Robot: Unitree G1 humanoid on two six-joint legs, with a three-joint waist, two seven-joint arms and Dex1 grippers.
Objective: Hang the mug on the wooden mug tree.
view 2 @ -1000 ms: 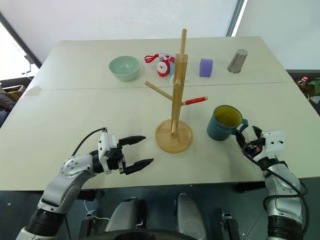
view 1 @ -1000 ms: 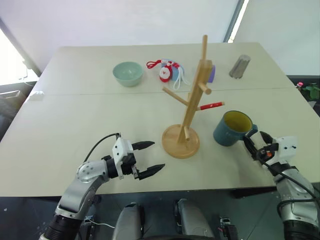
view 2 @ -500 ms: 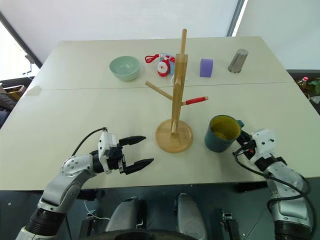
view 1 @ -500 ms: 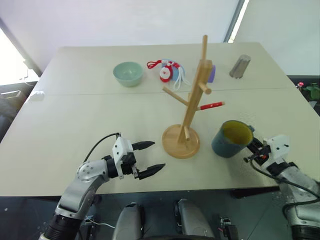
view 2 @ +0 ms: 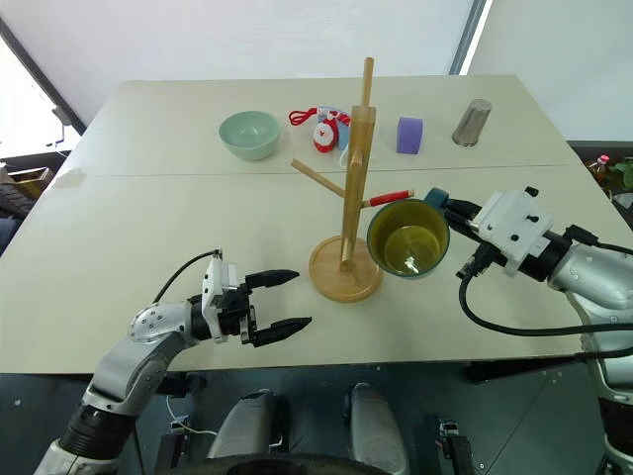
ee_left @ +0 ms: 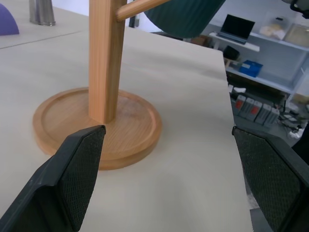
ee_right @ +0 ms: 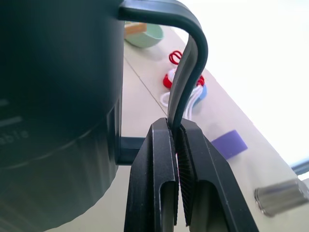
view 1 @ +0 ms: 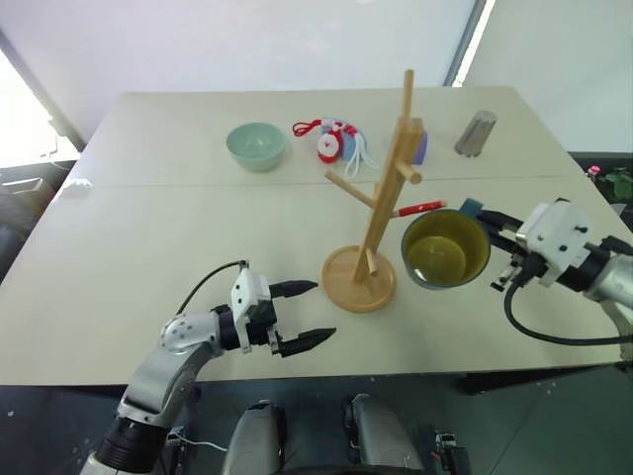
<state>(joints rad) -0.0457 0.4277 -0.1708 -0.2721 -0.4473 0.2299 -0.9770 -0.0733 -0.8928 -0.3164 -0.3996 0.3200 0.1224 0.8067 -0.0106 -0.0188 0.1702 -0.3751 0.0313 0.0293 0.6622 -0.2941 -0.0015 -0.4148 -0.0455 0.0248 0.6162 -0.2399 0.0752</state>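
Observation:
The teal mug with its yellow inside hangs in the air, tipped so that its mouth faces me. It is just right of the wooden mug tree and below the tree's red peg. My right gripper is shut on the mug's handle and reaches in from the right. The left gripper is open and level just above the table. It sits left of the tree's round base and points at it, holding nothing.
At the back of the table are a pale green bowl, a red and white toy with cords, a purple block and a grey tumbler. A seam crosses the tabletop behind the tree.
My right gripper shut on the mug's handle, then lifted the mug off the table and carried it left toward the tree, tipping its mouth toward me. The left gripper stayed put.

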